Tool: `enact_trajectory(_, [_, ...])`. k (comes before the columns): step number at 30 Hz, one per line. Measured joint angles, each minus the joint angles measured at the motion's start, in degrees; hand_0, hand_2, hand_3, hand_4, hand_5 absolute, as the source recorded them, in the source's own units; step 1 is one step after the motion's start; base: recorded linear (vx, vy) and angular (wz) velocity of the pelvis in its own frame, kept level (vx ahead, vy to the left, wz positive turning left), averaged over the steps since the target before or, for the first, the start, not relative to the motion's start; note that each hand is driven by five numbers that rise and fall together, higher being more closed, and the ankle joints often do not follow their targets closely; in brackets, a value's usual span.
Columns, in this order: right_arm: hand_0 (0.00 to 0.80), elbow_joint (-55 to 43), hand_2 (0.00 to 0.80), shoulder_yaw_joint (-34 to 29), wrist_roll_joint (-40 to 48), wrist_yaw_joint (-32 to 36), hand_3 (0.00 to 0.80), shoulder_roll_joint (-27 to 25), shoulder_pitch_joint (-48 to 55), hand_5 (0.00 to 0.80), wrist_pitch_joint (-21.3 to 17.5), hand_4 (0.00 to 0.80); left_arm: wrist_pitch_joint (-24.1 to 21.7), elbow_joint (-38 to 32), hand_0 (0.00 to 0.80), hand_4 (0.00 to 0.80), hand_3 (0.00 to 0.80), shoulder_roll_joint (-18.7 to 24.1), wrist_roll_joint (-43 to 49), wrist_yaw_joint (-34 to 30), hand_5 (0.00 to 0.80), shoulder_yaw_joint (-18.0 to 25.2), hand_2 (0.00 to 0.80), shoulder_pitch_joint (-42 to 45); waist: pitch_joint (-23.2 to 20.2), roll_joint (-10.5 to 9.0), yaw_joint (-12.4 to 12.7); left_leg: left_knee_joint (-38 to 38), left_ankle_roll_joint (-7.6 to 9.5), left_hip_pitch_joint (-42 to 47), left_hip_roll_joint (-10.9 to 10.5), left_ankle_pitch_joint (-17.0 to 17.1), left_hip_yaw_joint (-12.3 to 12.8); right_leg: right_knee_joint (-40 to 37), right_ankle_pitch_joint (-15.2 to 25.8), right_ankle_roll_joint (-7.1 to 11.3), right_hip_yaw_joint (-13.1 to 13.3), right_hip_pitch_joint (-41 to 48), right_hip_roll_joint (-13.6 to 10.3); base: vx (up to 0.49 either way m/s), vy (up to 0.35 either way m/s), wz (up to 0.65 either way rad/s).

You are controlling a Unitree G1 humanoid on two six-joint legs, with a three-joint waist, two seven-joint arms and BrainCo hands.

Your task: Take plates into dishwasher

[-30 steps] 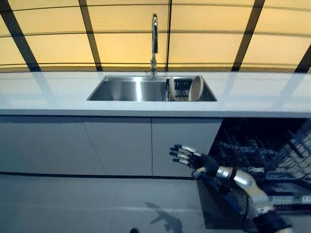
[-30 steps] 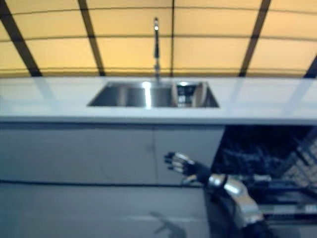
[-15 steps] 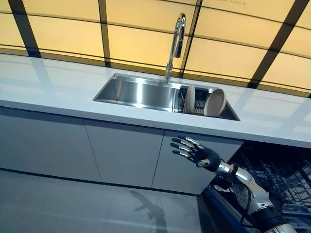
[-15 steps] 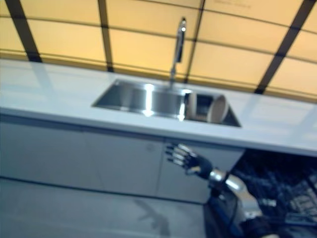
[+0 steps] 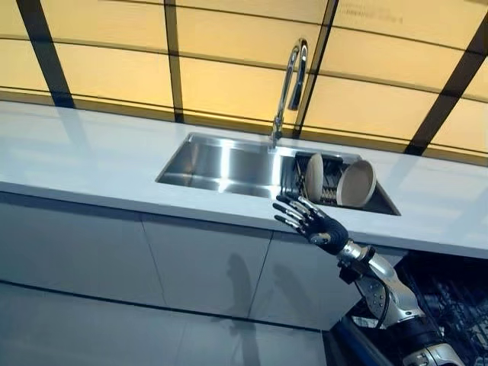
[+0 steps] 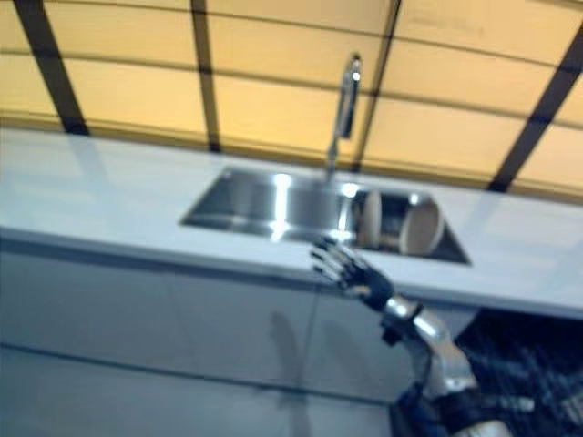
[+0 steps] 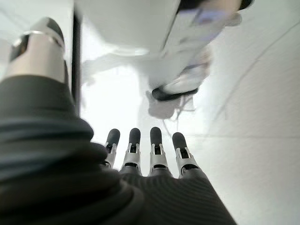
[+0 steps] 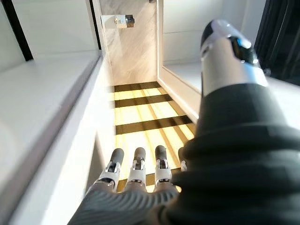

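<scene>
Raised since earlier: right hand (image 5: 314,223), fingers spread, empty, before desk (image 5: 99,156) edge near two plates (image 5: 357,184) racked in sink (image 5: 229,161). Left hand (image 7: 140,154): fingers straight, empty.

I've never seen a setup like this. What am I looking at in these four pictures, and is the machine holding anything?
It is a humanoid robot in a kitchen. Two pictures come from cameras in its head, looking down at a white counter with a steel sink and a tap. Two plates stand on edge in a rack in the sink. Its right hand is raised before the counter's edge, fingers spread, holding nothing. The other two pictures come from wrist cameras. The left hand is open and empty too. The dark dishwasher is at lower right.
</scene>
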Motion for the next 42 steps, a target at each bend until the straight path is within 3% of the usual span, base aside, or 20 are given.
enact_trajectory(1, [0.0,-0.6,0.0,-0.5,0.9,-0.4,0.0,-0.2,0.4,0.0,-0.1,0.0,0.4,-0.2,0.0,0.0,0.0,-0.4,0.7,0.4,0.0,0.0,0.0,0.5,0.2,-0.42,-1.8,0.1,-0.48,0.8,-1.2,-0.5,-0.8,-4.7,2.3,1.2,-2.0,-3.9,-2.4,0.268,-0.223,0.85])
enact_trajectory(2, [0.0,0.0,0.0,-0.8,1.8,-0.9,0.0,-0.5,1.5,0.0,-0.4,0.0,0.9,-0.1,0.0,0.0,0.0,-0.9,0.7,0.8,0.0,-0.1,0.0,0.5,0.7,-0.36,-4.2,0.5,-0.41,2.3,-1.9,-1.4,-3.6,-12.0,5.1,2.51,-1.7,-5.6,-3.8,0.243,-0.282,1.16])
enact_trajectory(3, [0.0,1.1,0.0,-0.8,1.8,-1.5,0.0,-1.1,1.8,0.0,-0.4,0.0,1.2,-0.2,0.0,0.0,0.0,-0.9,0.7,0.9,0.0,0.0,0.0,0.7,1.0,-0.2,-5.3,0.2,-0.68,3.8,-1.7,-1.9,-4.6,-14.9,7.6,2.3,-1.2,-6.8,-4.2,0.064,-0.152,1.22])
enact_trajectory(5, [0.0,2.1,0.0,-0.8,2.2,-3.4,0.0,-2.9,1.5,0.0,-0.6,0.0,1.2,-1.1,0.0,0.0,0.0,-0.3,0.4,1.1,0.0,-0.2,0.0,0.9,0.7,-0.31,-5.4,-1.2,-1.51,6.0,-0.7,-2.3,-3.2,-15.4,9.5,-0.2,-1.7,-6.6,-4.6,0.068,-0.09,1.01])
enact_trajectory(7, [0.0,2.4,0.0,-1.8,2.3,-5.6,0.0,-3.5,0.2,0.0,-0.9,0.0,1.6,-1.8,0.0,0.0,0.0,0.4,0.0,1.7,0.0,-0.1,0.0,1.2,-0.2,-1.08,-5.4,-3.8,-3.48,9.0,-0.2,-2.4,-1.1,-17.0,11.3,-1.52,-2.8,-2.8,-3.3,0.114,-0.068,0.72])
enact_trajectory(8, [0.0,2.8,0.0,-2.6,2.3,-7.4,0.0,-2.9,-0.5,0.0,-1.0,0.0,2.3,-1.8,0.0,0.0,0.0,1.2,0.1,1.8,0.0,0.1,0.0,2.5,-1.5,-2.95,-3.8,-5.1,-5.57,11.0,-1.5,-2.6,-0.5,-22.6,13.9,-3.76,-3.3,1.5,-2.0,0.081,-0.029,-0.02])
enact_trajectory(9, [0.0,4.3,0.0,-3.0,2.2,-8.7,0.0,-2.3,-1.9,0.0,-1.1,0.0,2.9,-1.6,0.0,0.0,0.0,-0.1,0.1,2.4,0.0,0.3,0.0,3.2,-1.7,-1.12,-2.3,-4.6,-6.32,11.5,-0.4,-3.5,-0.1,-26.0,15.1,-6.37,-2.5,3.4,0.2,0.07,-0.023,-0.15])
enact_trajectory(11, [0.0,4.5,0.0,-3.6,2.1,-11.2,0.0,-2.1,-2.2,0.0,-1.1,0.0,3.5,-1.4,0.0,0.0,0.0,-1.4,0.1,2.7,0.0,1.1,0.0,3.5,-1.8,0.22,-2.3,-4.0,-6.68,11.3,1.5,-3.9,0.3,-30.9,15.9,-7.21,-1.7,5.8,2.6,0.025,-0.001,-0.28])
enact_trajectory(13, [0.0,4.5,0.0,-3.6,2.1,-13.1,0.0,-2.2,-2.3,0.0,-1.2,0.0,3.5,-1.4,0.0,0.0,0.0,-2.0,0.1,3.0,0.0,2.2,0.0,3.1,-1.7,0.07,-2.6,-3.1,-6.27,10.8,2.3,-4.3,0.6,-33.1,16.4,-8.0,-0.7,7.2,3.8,0.011,0.005,-0.31])
enact_trajectory(15, [0.0,4.4,0.0,-4.9,2.1,-15.8,0.0,-2.2,-2.4,0.0,-2.6,0.0,3.3,-1.4,0.0,0.0,0.0,-3.0,0.1,3.9,0.0,2.2,0.0,1.9,-1.3,1.03,-3.7,-6.0,-6.61,11.0,2.5,-4.4,0.6,-33.9,16.5,-8.07,0.5,7.8,5.7,-0.005,-0.001,-0.32])
enact_trajectory(18, [0.0,4.3,0.0,-5.0,2.0,-19.1,0.0,-2.0,-2.3,0.0,-3.6,0.0,3.2,-1.4,0.0,0.0,0.0,-2.9,0.1,5.2,0.0,2.3,0.0,1.0,-1.2,0.73,-4.9,-7.3,-7.42,12.5,2.9,-3.9,1.5,-34.5,16.4,-7.47,1.1,8.2,6.0,0.001,-0.005,-0.27])
enact_trajectory(21, [0.0,3.2,0.0,-5.9,1.5,-24.7,0.0,-1.7,-2.1,0.0,-5.1,0.0,3.3,-1.2,0.0,0.0,0.0,-2.7,0.0,7.0,0.0,2.3,0.0,0.6,-1.0,1.15,-6.1,-8.4,-7.33,13.9,2.9,-3.7,3.1,-35.6,16.4,-7.35,-2.0,8.8,5.0,0.021,0.007,-0.23])
enact_trajectory(29, [0.0,2.7,0.0,-9.9,-4.6,-40.2,0.0,-2.3,-0.7,0.0,-5.0,0.0,3.9,-0.9,0.0,0.0,0.0,-3.3,0.1,11.8,0.0,2.7,0.0,0.2,0.5,3.26,-7.1,-9.3,-7.33,14.5,2.8,-3.7,3.9,-37.7,18.2,-7.5,-1.4,9.1,5.7,-0.008,0.055,-0.06])
enact_trajectory(37, [0.0,2.0,0.0,-10.1,-5.7,-46.4,0.0,-2.4,0.0,0.0,-4.9,0.0,5.0,-1.0,0.0,0.0,0.0,-3.8,0.1,13.5,0.0,2.6,0.0,-1.0,1.1,2.41,-7.5,-9.9,-7.08,15.5,1.9,-3.6,5.5,-38.1,19.1,-6.62,0.4,9.0,5.7,-0.028,0.048,-0.15])
enact_trajectory(38, [0.0,1.9,0.0,-10.2,-5.7,-46.6,0.0,-2.4,0.0,0.0,-4.8,0.0,5.2,-1.0,0.0,0.0,0.0,-3.7,0.1,13.6,0.0,2.6,0.0,-1.1,1.2,2.17,-7.4,-9.9,-7.04,15.5,1.8,-3.6,5.8,-38.0,19.1,-6.51,-0.1,8.9,5.5,-0.163,-0.054,-0.22])
enact_trajectory(39, [0.0,2.0,0.0,-10.2,-5.7,-46.6,0.0,-2.4,-0.1,0.0,-4.7,0.0,5.7,-1.0,0.0,0.0,0.0,-3.6,0.0,13.8,0.0,2.6,0.0,-1.2,1.5,1.71,-7.1,-9.8,-7.01,15.7,1.9,-3.5,7.4,-38.2,18.2,-5.85,-3.2,8.3,4.6,-0.161,-0.059,-0.43])
enact_trajectory(40, [0.0,2.4,0.0,-10.2,-5.7,-46.6,0.0,-2.4,-0.7,0.0,-4.3,0.0,6.3,-0.9,0.0,0.0,0.0,-3.5,-0.2,14.2,0.0,2.6,0.0,-1.2,1.7,2.27,-5.7,-9.2,-6.96,15.1,3.1,-3.4,10.6,-36.4,15.8,-3.59,-9.2,7.5,3.5,-0.196,-0.075,-0.57])
enact_trajectory(41, [0.0,2.5,0.0,-10.2,-5.7,-46.6,0.0,-2.4,-1.0,0.0,-4.1,0.0,6.5,-0.7,0.0,0.0,0.0,-3.3,-0.6,14.3,0.0,2.6,0.0,-1.5,1.9,2.55,-5.3,-9.1,-6.96,14.9,3.6,-3.4,11.6,-33.0,14.8,-2.83,-10.7,6.0,2.7,-0.175,-0.143,-0.64])
enact_trajectory(42, [0.0,2.5,0.0,-10.1,-5.7,-46.7,0.0,-2.7,-1.7,0.0,-3.6,0.0,6.8,-0.6,0.0,0.0,0.0,-2.8,-0.7,14.8,0.0,2.6,0.0,-1.8,2.1,2.74,-4.5,-8.7,-6.98,14.5,4.5,-3.4,13.3,-23.8,13.8,-2.92,-11.2,2.8,0.1,-0.152,-0.186,-0.41])
